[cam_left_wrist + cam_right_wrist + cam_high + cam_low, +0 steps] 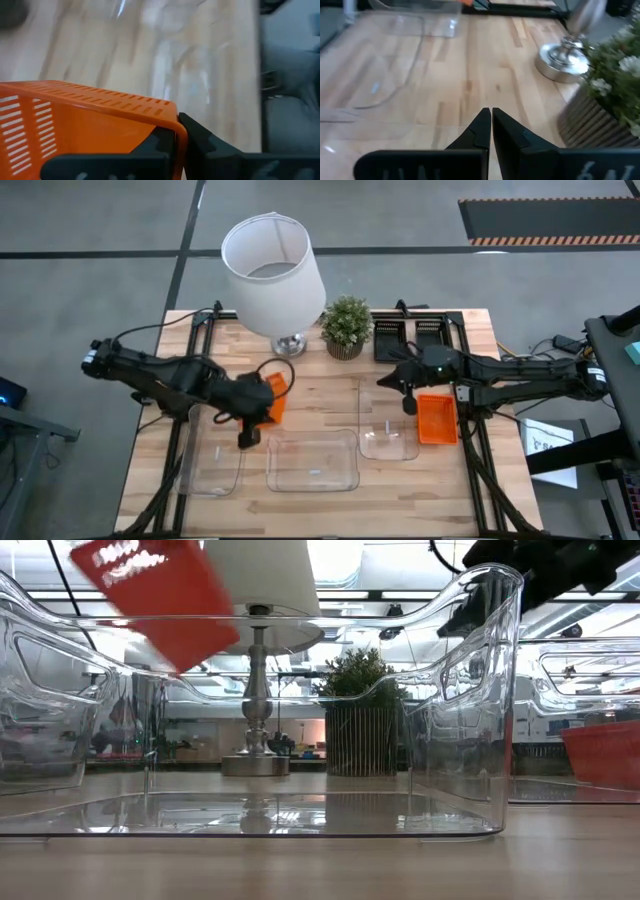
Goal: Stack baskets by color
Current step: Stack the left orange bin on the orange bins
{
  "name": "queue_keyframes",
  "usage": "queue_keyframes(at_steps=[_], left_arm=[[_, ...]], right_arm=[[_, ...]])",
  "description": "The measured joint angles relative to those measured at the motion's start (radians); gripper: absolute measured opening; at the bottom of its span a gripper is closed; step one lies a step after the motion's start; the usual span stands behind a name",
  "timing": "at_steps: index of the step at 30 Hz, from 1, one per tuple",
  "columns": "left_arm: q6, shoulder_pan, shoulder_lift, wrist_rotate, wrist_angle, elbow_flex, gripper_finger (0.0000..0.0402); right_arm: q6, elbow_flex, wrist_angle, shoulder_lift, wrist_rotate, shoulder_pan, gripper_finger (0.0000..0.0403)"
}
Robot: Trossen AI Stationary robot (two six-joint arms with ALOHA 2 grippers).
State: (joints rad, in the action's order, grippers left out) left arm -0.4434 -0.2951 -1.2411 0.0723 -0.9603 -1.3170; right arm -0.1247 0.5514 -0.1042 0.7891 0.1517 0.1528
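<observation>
The left gripper [262, 402], left of centre in the high view, is clamped on the rim of an orange basket [275, 398] lifted off the table. The right gripper [409, 402], right of centre, is closed and empty beside a second orange basket [437, 418]; clear baskets [312, 460] lie along the lower middle

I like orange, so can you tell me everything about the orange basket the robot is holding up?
The orange basket is a shallow plastic tray whose side wall is cut with rows of small slots. The left gripper is shut on its rim and holds it tilted in the air, clear of the wooden table, near the lamp base. Nothing else touches it.
</observation>
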Motion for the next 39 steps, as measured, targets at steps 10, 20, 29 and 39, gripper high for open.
queue_keyframes(at_steps=[10, 20, 29, 39], left_arm=[[0.593, -0.094, -0.003, -0.051, 0.359, 0.011, 0.0], [1.162, -0.1, -0.084, -0.333, 0.486, 0.016, 0.0], [1.315, -0.092, -0.187, -0.346, 0.541, 0.017, 0.0], [1.321, -0.073, -0.193, -0.364, 0.585, 0.019, 0.0]], right_arm=[[-0.025, 0.055, 0.101, 0.013, 0.275, 0.0, 0.0106], [-0.079, 0.172, 0.278, 0.127, 0.542, -0.005, 0.0206], [-0.182, 0.335, 0.302, 0.302, 0.782, -0.037, 0.0226], [-0.226, 0.511, 0.295, 0.512, 0.983, -0.055, 0.0226]])
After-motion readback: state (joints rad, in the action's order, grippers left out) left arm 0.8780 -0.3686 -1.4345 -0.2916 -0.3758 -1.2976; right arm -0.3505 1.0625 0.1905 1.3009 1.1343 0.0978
